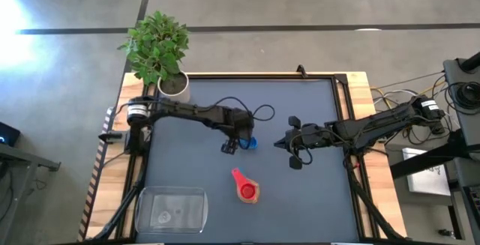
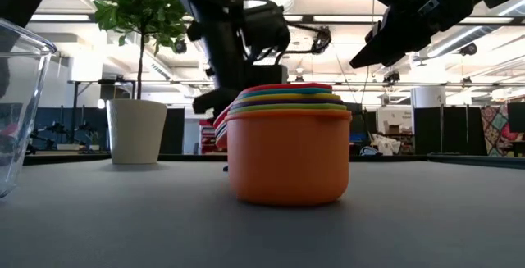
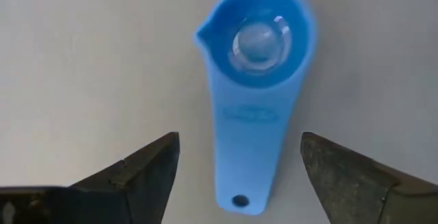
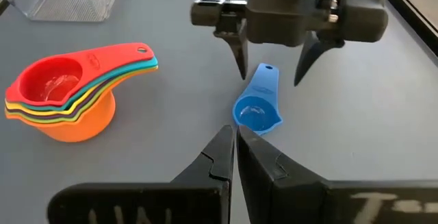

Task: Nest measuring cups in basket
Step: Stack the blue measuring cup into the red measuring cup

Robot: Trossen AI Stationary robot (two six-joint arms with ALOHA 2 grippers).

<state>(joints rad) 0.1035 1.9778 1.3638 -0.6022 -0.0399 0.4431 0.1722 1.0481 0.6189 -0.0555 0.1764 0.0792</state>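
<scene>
Hovering over the dark grey tabletop, the left hand has its fingers spread wide on either side of the blue measuring cup's handle, apart from it; the cup lies flat on the mat directly beneath that hand. The right hand hangs just beyond the blue cup on its far side from the left hand, fingers pressed together and holding nothing. Nearer the front edge than both hands stands the stack of nested cups, orange at the bottom and red on top. Further from the left hand, toward the front corner, sits the clear basket. A white potted plant stands at the back corner, with a bright, open workshop room behind it.
</scene>
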